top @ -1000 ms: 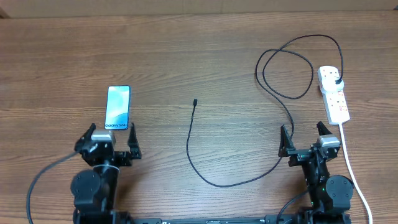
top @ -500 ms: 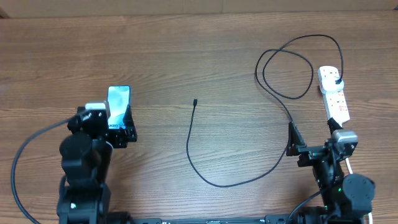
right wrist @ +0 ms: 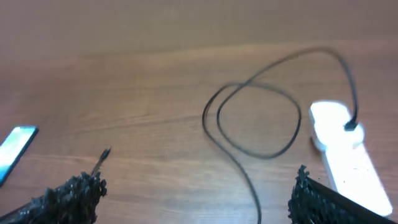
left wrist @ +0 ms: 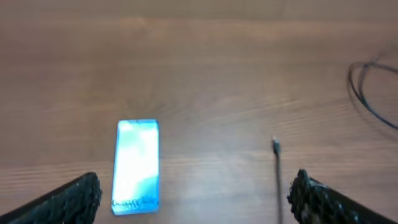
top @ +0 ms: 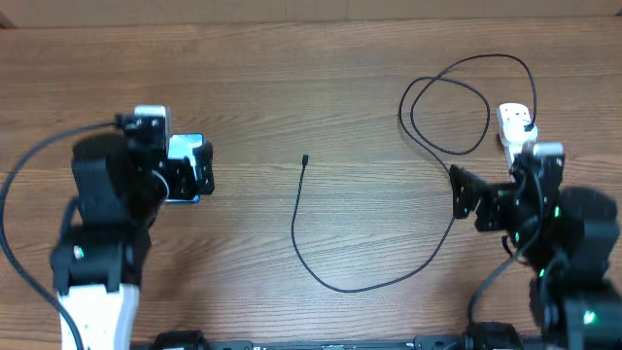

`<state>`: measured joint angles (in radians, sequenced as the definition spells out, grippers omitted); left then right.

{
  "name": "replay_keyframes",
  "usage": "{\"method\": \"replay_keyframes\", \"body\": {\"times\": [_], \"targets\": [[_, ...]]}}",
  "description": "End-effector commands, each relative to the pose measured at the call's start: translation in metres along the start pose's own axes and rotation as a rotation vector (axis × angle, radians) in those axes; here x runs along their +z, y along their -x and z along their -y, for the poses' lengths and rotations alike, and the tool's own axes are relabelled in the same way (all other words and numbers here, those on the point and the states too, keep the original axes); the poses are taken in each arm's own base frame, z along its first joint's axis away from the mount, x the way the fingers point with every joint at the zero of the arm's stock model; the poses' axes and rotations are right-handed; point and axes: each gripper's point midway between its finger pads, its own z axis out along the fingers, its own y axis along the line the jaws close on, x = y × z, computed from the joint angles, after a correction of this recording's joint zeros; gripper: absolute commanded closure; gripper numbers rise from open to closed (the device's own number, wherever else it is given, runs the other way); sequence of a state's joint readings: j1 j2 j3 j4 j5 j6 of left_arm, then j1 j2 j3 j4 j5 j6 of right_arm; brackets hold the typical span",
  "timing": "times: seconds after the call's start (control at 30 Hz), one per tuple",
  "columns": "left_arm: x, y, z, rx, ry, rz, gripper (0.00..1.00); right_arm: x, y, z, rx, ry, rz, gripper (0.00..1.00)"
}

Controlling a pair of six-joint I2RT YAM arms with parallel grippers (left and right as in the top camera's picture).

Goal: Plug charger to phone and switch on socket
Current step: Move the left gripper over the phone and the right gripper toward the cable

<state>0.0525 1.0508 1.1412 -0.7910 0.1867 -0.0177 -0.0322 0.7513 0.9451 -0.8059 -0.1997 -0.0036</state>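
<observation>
The phone (top: 188,146) lies flat at the left with its blue screen up, mostly hidden under my left arm; it shows whole in the left wrist view (left wrist: 137,165). The charger's thin black cable (top: 294,224) curves across the middle, its connector tip (top: 305,158) lying free on the wood. It loops at the right, and its black plug (right wrist: 352,126) sits in the white socket (right wrist: 345,152). My left gripper (left wrist: 194,194) is open and empty above the phone. My right gripper (right wrist: 196,194) is open and empty, held above the cable near the socket (top: 511,121).
The wooden table (top: 321,87) carries nothing else in view. The socket's lower part and its white cord are hidden under my right arm in the overhead view. The cable loop (top: 449,105) lies left of the socket.
Both arms have risen and reached forward from the near edge. The left one now covers most of the phone, the right one covers the socket's lower part. Phone, cable and socket have not moved.
</observation>
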Motion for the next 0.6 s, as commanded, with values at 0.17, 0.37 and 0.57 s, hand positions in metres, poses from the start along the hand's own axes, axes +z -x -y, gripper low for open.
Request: {"method": "replay_keyframes", "body": {"times": [0.17, 0.37, 0.57], "targets": [[0.019, 0.024, 0.013, -0.055, -0.113, -0.153, 0.00, 0.019, 0.017, -0.020, 0.080, 0.124, -0.258, 0.00], [0.060, 0.001, -0.016, -0.071, 0.009, -0.285, 0.00, 0.046, 0.002, -0.036, 0.146, 0.257, -0.389, 0.00], [0.103, -0.036, -0.048, -0.100, 0.122, -0.452, 0.00, 0.059, -0.010, -0.041, 0.187, 0.303, -0.465, 0.00]]}}
